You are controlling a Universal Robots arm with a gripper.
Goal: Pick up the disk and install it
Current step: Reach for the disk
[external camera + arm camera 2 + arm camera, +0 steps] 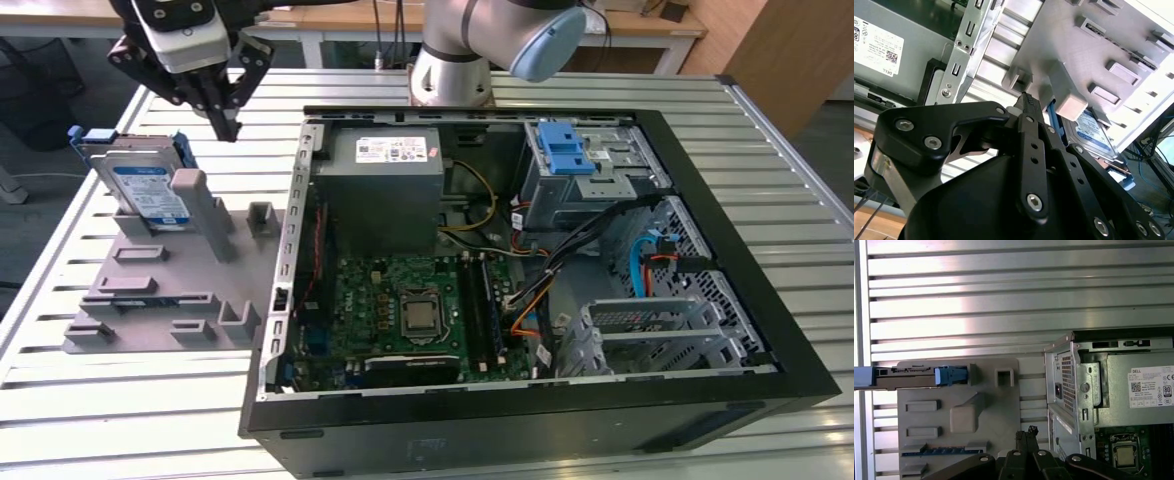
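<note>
Now, fingers pinched together, empty, near disk

In the exterior view a post of the grey holder hides part of the disk's right side, and the picture's top edge cuts off the arm. In the second wrist view the gripper covers part of the disk — much of the label shows. In the first wrist view the disk lies edge-on, its label out of sight, and runs off the picture's edge — as does the computer case.
</note>
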